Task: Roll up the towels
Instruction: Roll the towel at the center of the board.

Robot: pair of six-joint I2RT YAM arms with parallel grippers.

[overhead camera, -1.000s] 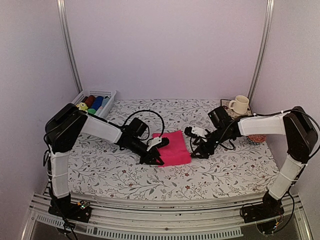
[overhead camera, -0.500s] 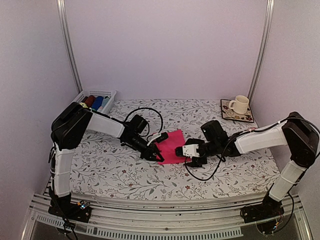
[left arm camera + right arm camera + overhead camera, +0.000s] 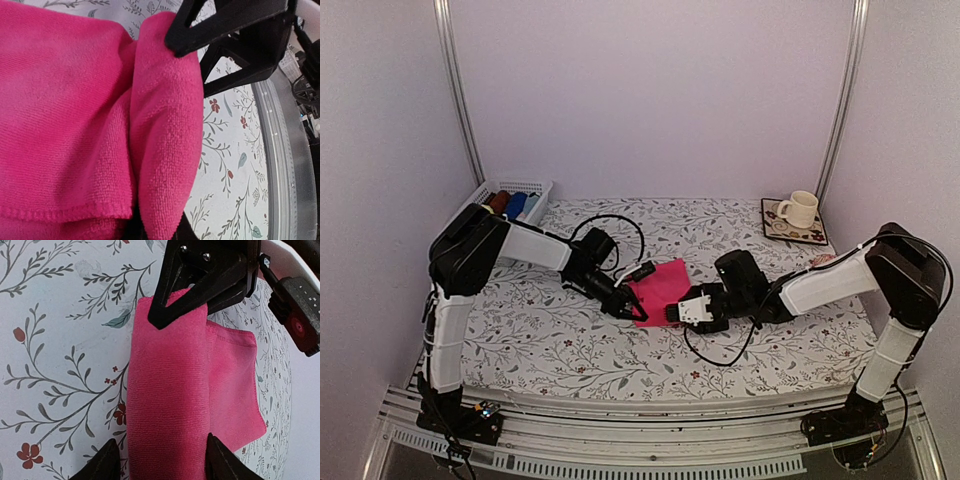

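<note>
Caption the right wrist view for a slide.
Right fingers straddle the rolled edge of the pink towel on the floral tablecloth while the left fingers pinch its far end.

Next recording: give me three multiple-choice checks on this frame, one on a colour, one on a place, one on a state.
1. The towel between the grippers is: A blue; B lime-yellow; C hot pink.
2. The mug stands: A on the towel; B on the coaster at back right; C held aloft.
3. That towel is: A flat; B partly rolled; C fully rolled.
Key: C, both wrist views show pink; B, it sits on the coaster; B, the left gripper pinches a rolled edge beside a flat part.
</note>
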